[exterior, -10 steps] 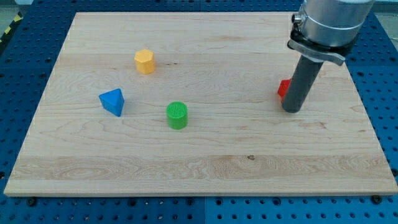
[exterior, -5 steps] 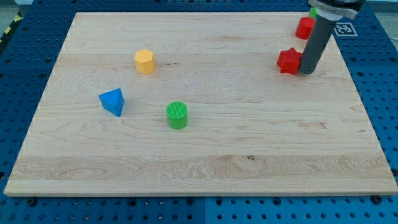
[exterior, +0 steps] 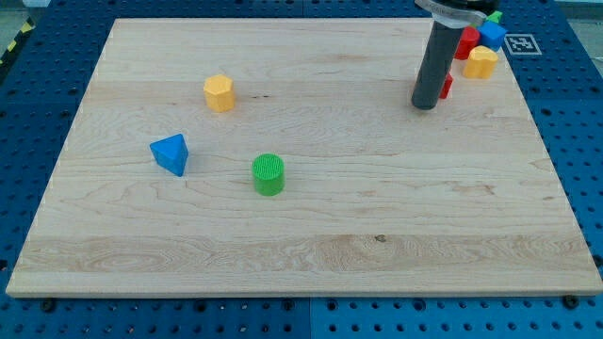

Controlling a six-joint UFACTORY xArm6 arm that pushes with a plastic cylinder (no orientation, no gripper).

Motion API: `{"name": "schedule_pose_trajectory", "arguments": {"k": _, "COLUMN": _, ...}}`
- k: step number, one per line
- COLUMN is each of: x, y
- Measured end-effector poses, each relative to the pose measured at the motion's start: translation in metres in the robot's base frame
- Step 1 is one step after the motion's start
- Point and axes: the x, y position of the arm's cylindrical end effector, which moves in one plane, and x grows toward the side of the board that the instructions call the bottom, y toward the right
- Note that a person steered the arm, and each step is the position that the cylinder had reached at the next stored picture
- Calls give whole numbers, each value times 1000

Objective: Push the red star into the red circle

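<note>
My tip (exterior: 425, 105) rests on the board at the view's upper right. The red star (exterior: 447, 88) is almost wholly hidden behind the rod; only a red sliver shows at the rod's right edge. The red circle (exterior: 466, 42) lies just up and to the right of the star, partly hidden by the rod. The tip sits at the star's lower left, touching or nearly touching it.
A yellow block (exterior: 481, 62), a blue block (exterior: 491, 36) and a green bit (exterior: 494, 17) crowd next to the red circle at the board's top right corner. A yellow hexagon (exterior: 219, 93), a blue triangle (exterior: 171, 153) and a green cylinder (exterior: 268, 174) lie on the left half.
The rod moved from the star's right side to its left and now covers it. The arm's body has moved to the left, uncovering the corner blocks. The left-hand blocks have not moved.
</note>
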Motion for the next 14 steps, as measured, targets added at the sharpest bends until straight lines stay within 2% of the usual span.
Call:
{"name": "schedule_pose_trajectory", "arguments": {"k": 2, "x": -42, "y": 4}}
{"name": "schedule_pose_trajectory", "arguments": {"k": 4, "x": -66, "y": 4}}
{"name": "schedule_pose_trajectory", "arguments": {"k": 6, "x": -30, "y": 27}}
{"name": "schedule_pose_trajectory", "arguments": {"k": 8, "x": -61, "y": 31}}
{"name": "schedule_pose_trajectory", "arguments": {"k": 13, "x": -73, "y": 27}}
{"name": "schedule_pose_trajectory", "arguments": {"k": 14, "x": -67, "y": -18}}
